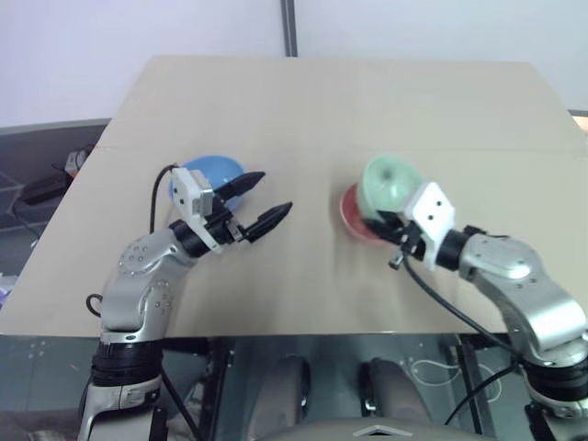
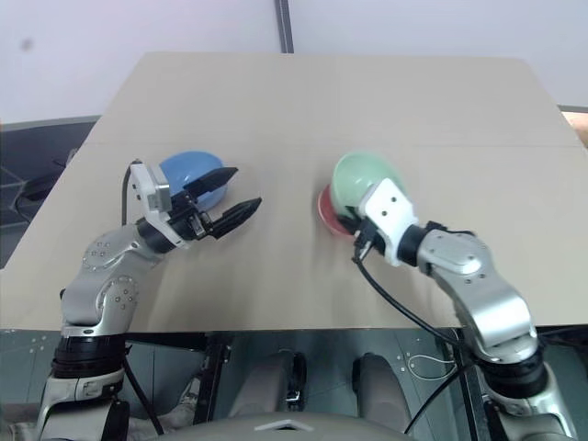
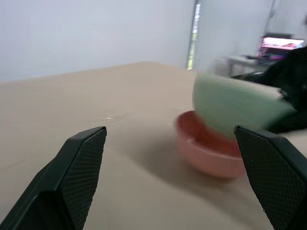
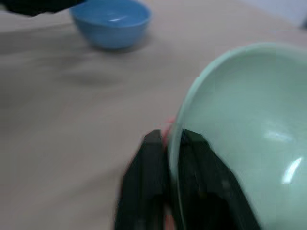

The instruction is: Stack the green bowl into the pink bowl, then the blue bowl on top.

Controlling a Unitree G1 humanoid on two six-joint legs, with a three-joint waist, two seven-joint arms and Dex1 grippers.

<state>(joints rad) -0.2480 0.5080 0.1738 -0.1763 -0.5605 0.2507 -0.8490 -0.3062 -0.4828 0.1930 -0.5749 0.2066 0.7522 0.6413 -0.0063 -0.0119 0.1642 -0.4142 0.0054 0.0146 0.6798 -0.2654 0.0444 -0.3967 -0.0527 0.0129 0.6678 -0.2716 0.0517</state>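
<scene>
The right gripper (image 4: 171,143) is pinching the green bowl (image 1: 389,185) by its rim, tilted over the pink bowl (image 1: 356,220), seemingly not seated. The left gripper (image 1: 262,199) is hanging spread beside the blue bowl (image 1: 213,172); bare table (image 1: 312,101) is lying beyond.

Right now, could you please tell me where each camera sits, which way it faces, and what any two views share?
Left eye: on the head, looking forward and down at the table; both arms show.
Right eye: beside it, same scene.
Left wrist: along the open left tool, facing the green bowl tilted over the pink bowl.
Right wrist: along the right tool gripping the green bowl's rim, blue bowl beyond.
Shared: both wrist views show the green bowl.
</scene>
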